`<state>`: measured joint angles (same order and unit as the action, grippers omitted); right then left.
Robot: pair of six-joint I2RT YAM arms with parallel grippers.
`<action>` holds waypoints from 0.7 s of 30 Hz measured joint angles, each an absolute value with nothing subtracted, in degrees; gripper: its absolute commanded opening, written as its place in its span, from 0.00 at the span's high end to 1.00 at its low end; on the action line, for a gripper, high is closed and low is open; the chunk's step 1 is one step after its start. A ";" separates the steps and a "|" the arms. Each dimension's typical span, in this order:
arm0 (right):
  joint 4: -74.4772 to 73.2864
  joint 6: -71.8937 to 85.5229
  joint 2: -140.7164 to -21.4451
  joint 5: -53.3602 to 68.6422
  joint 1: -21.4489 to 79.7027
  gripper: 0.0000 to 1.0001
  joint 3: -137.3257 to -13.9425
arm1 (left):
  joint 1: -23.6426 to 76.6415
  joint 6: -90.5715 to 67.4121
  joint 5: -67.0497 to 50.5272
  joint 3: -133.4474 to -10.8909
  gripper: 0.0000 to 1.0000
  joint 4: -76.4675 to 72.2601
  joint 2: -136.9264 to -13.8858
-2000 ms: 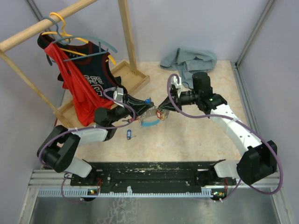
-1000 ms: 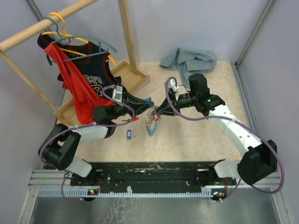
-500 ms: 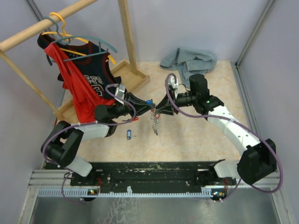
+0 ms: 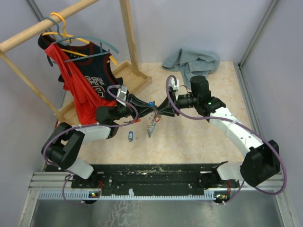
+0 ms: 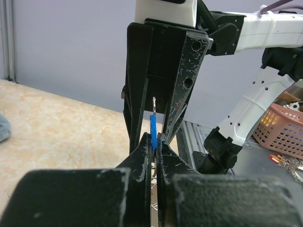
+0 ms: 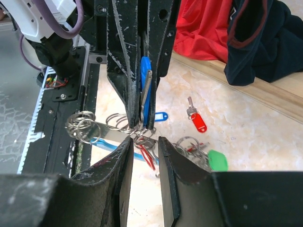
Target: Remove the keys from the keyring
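My left gripper [image 4: 151, 108] is shut on a blue-tagged key [image 5: 153, 125], held upright between its tips [image 5: 155, 137]. My right gripper [image 4: 158, 112] faces it tip to tip. Its fingers [image 6: 124, 158] stand a ring's width apart around the keyring [image 6: 142, 140] just below the blue tag [image 6: 146, 90]. The rest of the bunch [image 4: 152, 124] dangles under the two grippers, above the table. It carries several rings, a red wire loop and a green tag [image 6: 217, 160].
A loose blue-tagged key [image 4: 130, 136] and a red-tagged key [image 4: 136, 120] lie on the table near the left arm. A wooden clothes rack [image 4: 128, 38] with a red and black jersey [image 4: 83, 85] stands at the back left. A grey cloth [image 4: 191, 59] lies at the back.
The bunch already hung beneath the grippers. It still hangs down beneath them. Both grippers have stayed almost in place; the left is still gripping, and the right has opened slightly.
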<state>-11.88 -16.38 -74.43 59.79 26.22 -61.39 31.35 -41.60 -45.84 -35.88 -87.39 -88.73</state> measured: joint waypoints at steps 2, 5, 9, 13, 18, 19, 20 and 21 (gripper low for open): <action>-11.86 -16.34 -74.54 59.81 26.61 0.72 -61.39 | 31.35 -41.60 -45.84 -35.88 1.00 -87.39 -88.73; -11.90 -16.25 -74.74 59.86 26.96 0.72 -61.39 | 31.35 -41.58 -45.84 -35.88 1.00 -87.39 -88.73; -11.92 -16.27 -74.74 59.57 26.98 0.71 -61.39 | 31.35 -41.58 -45.84 -35.88 1.00 -87.39 -88.73; -11.92 -16.25 -74.76 59.07 27.00 0.71 -61.39 | 31.35 -41.58 -45.84 -35.88 1.00 -87.39 -88.73; -11.92 -16.23 -74.85 58.72 27.31 0.69 -61.39 | 31.35 -41.58 -45.82 -35.88 1.00 -87.42 -88.73; -11.92 -16.23 -74.91 58.72 27.51 0.69 -61.39 | 31.35 -41.58 -45.80 -35.88 1.00 -87.42 -88.73; -11.92 -16.23 -75.02 58.72 27.66 0.69 -61.39 | 31.35 -41.58 -45.80 -35.88 1.00 -87.42 -88.73; -11.94 -16.23 -75.13 58.72 27.83 0.69 -61.39 | 31.35 -41.56 -45.78 -35.88 1.00 -87.39 -88.73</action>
